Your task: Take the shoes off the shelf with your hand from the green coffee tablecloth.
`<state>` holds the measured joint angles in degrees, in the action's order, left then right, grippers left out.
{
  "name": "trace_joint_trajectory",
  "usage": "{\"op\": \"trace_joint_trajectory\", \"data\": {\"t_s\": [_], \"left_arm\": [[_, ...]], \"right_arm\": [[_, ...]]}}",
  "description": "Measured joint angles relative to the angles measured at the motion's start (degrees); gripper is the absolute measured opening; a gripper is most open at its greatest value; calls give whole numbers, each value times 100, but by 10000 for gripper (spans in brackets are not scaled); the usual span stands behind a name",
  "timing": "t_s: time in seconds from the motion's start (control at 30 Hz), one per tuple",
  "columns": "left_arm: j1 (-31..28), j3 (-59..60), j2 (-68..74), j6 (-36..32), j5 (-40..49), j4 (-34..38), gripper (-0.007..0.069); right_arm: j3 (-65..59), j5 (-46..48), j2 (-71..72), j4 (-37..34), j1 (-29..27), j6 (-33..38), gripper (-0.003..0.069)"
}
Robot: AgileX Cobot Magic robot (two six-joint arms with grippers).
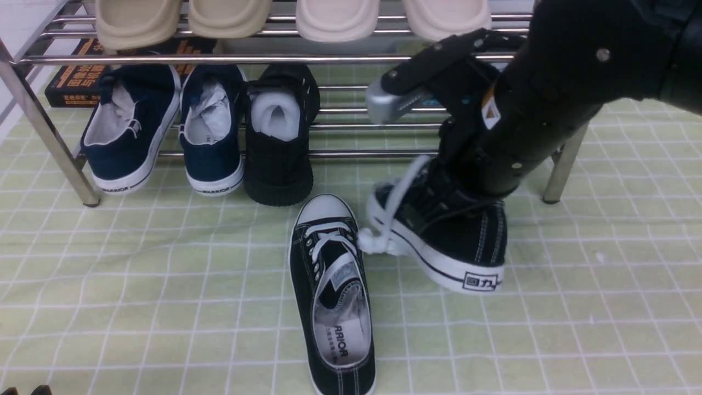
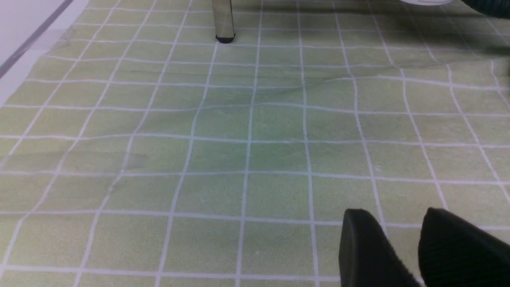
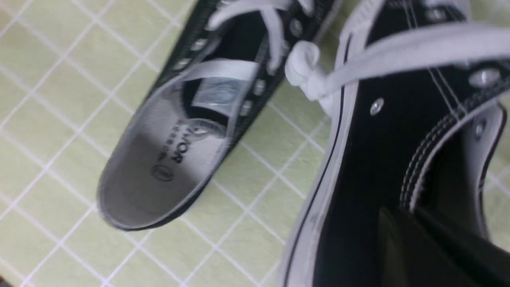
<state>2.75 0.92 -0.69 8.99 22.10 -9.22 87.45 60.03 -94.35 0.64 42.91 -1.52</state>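
Observation:
One black canvas sneaker point(image 1: 332, 296) with white laces lies flat on the green grid tablecloth point(image 1: 137, 285), toe towards the chrome shelf point(image 1: 351, 154). It also shows in the right wrist view point(image 3: 167, 159). The second black sneaker point(image 1: 449, 241) is tilted in front of the shelf, with its heel nearest me and its laces hanging. My right gripper point(image 1: 466, 181), the large black hand with a silver-grey tip point(image 1: 384, 104), is shut on this sneaker's side wall point(image 3: 366, 167), fingers point(image 3: 402, 247) at the collar. My left gripper point(image 2: 402, 235) is open and empty well above the cloth.
On the shelf's lower tier stand two navy sneakers point(image 1: 131, 131) point(image 1: 211, 131) and a black knit shoe point(image 1: 279, 137). Beige slippers point(image 1: 230, 16) sit on the top tier. A dark book point(image 1: 77, 82) lies behind. A shelf leg point(image 2: 224, 20) stands beyond the left gripper.

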Motion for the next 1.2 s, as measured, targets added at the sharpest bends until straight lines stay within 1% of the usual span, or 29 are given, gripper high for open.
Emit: {"op": "trace_joint_trajectory", "data": {"t_s": [0.13,0.2,0.37,0.47,0.6,0.87,1.0,1.1,1.13,1.17,1.2], "left_arm": [[0,0,0,0,0,0,239],[0,0,0,0,0,0,239],[0,0,0,0,0,0,239],[0,0,0,0,0,0,239],[0,0,0,0,0,0,239],[0,0,0,0,0,0,239],[0,0,0,0,0,0,239],[0,0,0,0,0,0,239],[0,0,0,0,0,0,239],[0,0,0,0,0,0,239],[0,0,0,0,0,0,239]], "right_arm": [[5,-123,-7,190,302,77,10],[5,-145,-25,307,402,-22,10],[-8,-145,-211,674,448,-485,10],[-37,-149,-380,861,448,-578,12],[-109,-169,-607,809,448,-631,13],[-135,116,-1133,-250,455,-637,21],[-135,223,-1242,-572,455,-656,40],[-135,299,-1293,-710,462,-725,76],[-135,356,-1305,-821,472,-855,130],[-135,373,-1307,-847,480,-904,150],[-130,416,-1307,-858,480,-964,188]]}}
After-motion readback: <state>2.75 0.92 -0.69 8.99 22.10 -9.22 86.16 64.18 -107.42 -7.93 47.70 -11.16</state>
